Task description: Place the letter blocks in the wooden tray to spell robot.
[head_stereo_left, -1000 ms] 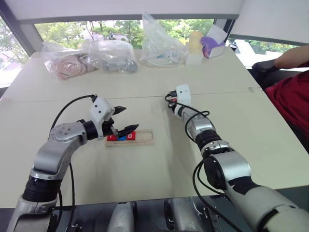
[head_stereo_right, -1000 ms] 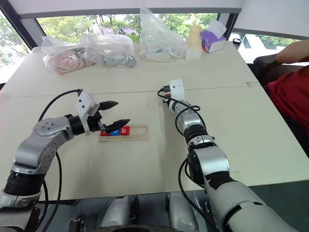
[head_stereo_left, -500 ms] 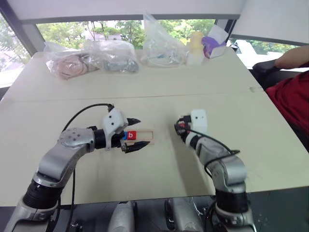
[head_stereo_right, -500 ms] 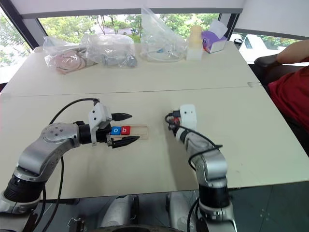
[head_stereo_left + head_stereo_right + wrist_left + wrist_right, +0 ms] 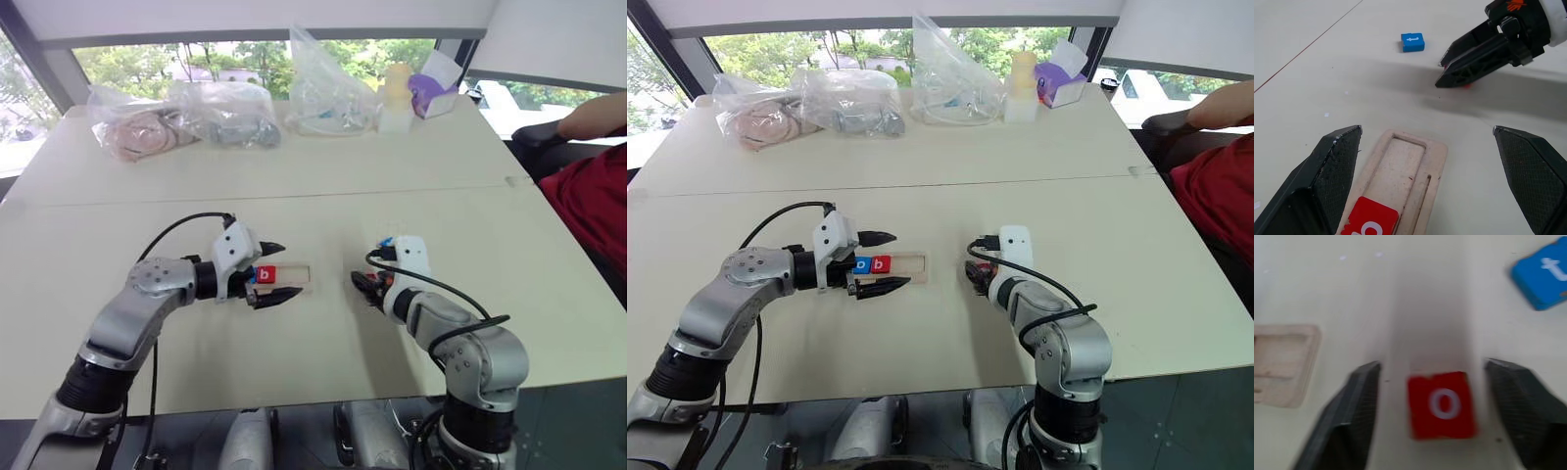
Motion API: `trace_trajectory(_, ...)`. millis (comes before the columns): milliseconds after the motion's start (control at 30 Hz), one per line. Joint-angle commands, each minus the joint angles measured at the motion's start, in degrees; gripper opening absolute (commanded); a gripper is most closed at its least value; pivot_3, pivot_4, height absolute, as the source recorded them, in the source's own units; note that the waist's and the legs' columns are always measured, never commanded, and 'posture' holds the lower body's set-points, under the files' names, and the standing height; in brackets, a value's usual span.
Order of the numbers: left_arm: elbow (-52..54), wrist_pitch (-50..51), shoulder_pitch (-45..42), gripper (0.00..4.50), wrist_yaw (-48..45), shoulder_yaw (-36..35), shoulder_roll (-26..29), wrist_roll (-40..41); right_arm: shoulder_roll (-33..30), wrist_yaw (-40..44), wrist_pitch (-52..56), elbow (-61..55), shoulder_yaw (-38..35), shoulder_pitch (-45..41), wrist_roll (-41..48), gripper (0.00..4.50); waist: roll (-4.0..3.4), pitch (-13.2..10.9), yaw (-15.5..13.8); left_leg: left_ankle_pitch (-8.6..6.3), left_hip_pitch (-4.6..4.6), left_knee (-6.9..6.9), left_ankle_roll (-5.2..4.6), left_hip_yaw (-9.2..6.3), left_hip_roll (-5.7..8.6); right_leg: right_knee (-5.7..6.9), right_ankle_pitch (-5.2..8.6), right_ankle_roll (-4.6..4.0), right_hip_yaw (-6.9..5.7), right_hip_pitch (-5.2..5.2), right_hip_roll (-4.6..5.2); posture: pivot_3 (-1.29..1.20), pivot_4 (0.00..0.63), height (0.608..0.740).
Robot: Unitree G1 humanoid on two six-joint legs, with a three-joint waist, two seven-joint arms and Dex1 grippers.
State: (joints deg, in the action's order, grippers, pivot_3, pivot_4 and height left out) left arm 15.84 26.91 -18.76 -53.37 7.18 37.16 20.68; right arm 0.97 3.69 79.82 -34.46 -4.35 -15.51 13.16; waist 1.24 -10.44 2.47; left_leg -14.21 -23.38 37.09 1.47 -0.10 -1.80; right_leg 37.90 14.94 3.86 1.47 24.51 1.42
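Note:
The wooden tray point(image 5: 290, 279) lies on the table, with a blue o tile point(image 5: 862, 264) and a red b tile point(image 5: 881, 263) in its left part. My left gripper point(image 5: 284, 269) is open and hovers over the tray, one finger on each side of it. My right gripper point(image 5: 366, 286) sits low to the right of the tray, open. In the right wrist view a red o tile point(image 5: 1442, 404) lies on the table between its spread fingers, with gaps on both sides. A blue t tile point(image 5: 1413, 42) lies just beyond it.
Clear plastic bags point(image 5: 223, 113) with assorted items, a pale bottle point(image 5: 395, 96) and a purple tissue box point(image 5: 437, 82) line the table's far edge. A person in a red top point(image 5: 592, 201) sits at the right side.
My right arm has pulled back from its far reach toward me, and its gripper has opened, with the red o tile on the table between the fingers. The left gripper has shifted right over the tray.

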Motion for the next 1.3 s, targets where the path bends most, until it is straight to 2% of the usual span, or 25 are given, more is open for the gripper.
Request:
trace_trajectory(33,0.78,-1.1,-0.23,4.5,-0.61,-1.43,1.2,-0.15,-4.44,2.41,1.09,-0.21,-0.85,-2.32,1.15,4.43,0.0,0.0,-0.02,0.0,0.0,0.01,0.0,0.01,-0.01,0.0,0.04,-0.07,0.0,0.0,0.01,0.0,0.15,0.74)
trace_trajectory(133,0.65,-0.8,-0.28,4.5,-1.61,-2.61,2.45,0.65,-9.8,5.39,-1.24,-0.13,-1.52,-4.41,2.01,4.43,0.0,-0.01,-0.06,0.0,-0.01,0.05,0.0,0.01,0.0,-0.03,0.09,-0.15,0.0,-0.02,0.03,0.0,0.15,0.74)
trace_trajectory(267,2.04,5.19,-1.83,4.5,-5.66,-6.54,6.12,7.23,-25.32,26.37,-16.49,3.35,-3.04,-6.32,9.01,4.43,0.01,-0.08,0.0,0.0,-0.03,0.01,0.0,0.04,0.04,-0.12,0.06,-0.06,0.0,-0.02,0.01,0.0,0.15,0.74)
trace_trajectory(367,4.82,9.17,-1.38,4.5,-10.66,-7.85,11.31,11.46,-37.29,46.75,-32.37,7.97,-2.0,-2.23,11.9,4.43,0.03,-0.08,-0.02,-0.04,-0.02,-0.08,-0.07,0.1,0.03,-0.3,0.05,0.09,-0.07,-0.09,-0.08,0.0,0.15,0.74)
trace_trajectory(433,6.2,10.0,-1.44,4.5,-12.45,-8.32,13.52,12.66,-41.65,54.04,-39.05,14.08,-0.73,-1.82,11.56,4.43,0.04,-0.08,-0.04,-0.11,-0.02,-0.13,-0.19,0.12,-0.02,-0.47,0.05,0.09,-0.09,-0.19,-0.17,0.0,0.15,0.74)
trace_trajectory(533,7.37,9.6,-2.06,4.5,-13.18,-7.94,14.98,12.54,-46.24,63.56,-53.36,22.81,5.26,-2.67,6.32,4.43,0.05,-0.1,0.0,-0.13,-0.02,-0.09,-0.21,0.24,-0.02,-0.5,0.04,0.1,-0.04,-0.19,-0.13,0.0,0.15,0.74)
trace_trajectory(633,8.36,9.6,-1.7,4.5,-13.25,-7.75,15.75,12.18,-46.52,69.03,-63.91,30.72,9.12,-5.05,3.4,4.43,0.06,-0.12,0.09,-0.13,0.0,-0.04,-0.21,0.31,-0.03,-0.5,0.04,0.06,0.0,-0.19,-0.16,0.0,0.15,0.74)
trace_trajectory(767,9.73,10.08,0.09,4.5,-10.88,-7.98,15.25,11.77,-44.02,71.94,-74.94,43.44,13.19,-10.47,-1.08,4.43,0.06,-0.12,0.07,-0.12,0.01,0.02,-0.21,0.32,-0.05,-0.48,0.01,0.05,0.03,-0.19,-0.21,0.0,0.15,0.74)
trace_trajectory(933,12.02,11.87,1.62,4.5,-6.24,-8.97,12.72,13.53,-40.17,74.72,-81.16,55.43,15.49,-16.73,-3.1,4.43,0.06,-0.15,-0.22,-0.12,0.0,0.03,-0.2,0.32,-0.06,-0.44,-0.02,0.06,0.06,-0.18,-0.2,0.0,0.15,0.74)
trace_trajectory(1167,13.67,13.24,2.06,4.5,-3.17,-8.78,11.05,14.55,-38.5,79.66,-90.14,65.33,18.62,-19.89,-6.48,4.43,0.06,-0.15,-0.66,-0.12,0.0,0.04,-0.2,0.33,-0.03,-0.42,-0.02,0.07,0.04,-0.19,-0.09,0.0,0.15,0.74)
trace_trajectory(1267,13.09,13.08,2.31,4.5,-3.17,-9.6,11.9,14.28,-37.1,80.58,-92.99,68.89,18.96,-21.41,-7.09,3.6,0.06,-0.15,-0.31,-0.11,0.04,0.05,-0.19,0.34,-0.03,-0.38,-0.03,0.06,0.04,-0.21,-0.09,0.0,0.15,0.74)
trace_trajectory(1300,12.89,13.11,2.47,4.5,-3.22,-10.07,12.28,14.24,-36.71,80.66,-93.68,69.87,18.97,-21.85,-7.31,3.09,0.06,-0.15,-0.18,-0.11,0.05,0.05,-0.18,0.33,-0.03,-0.36,-0.03,0.06,0.04,-0.22,-0.09,0.0,0.15,0.74)
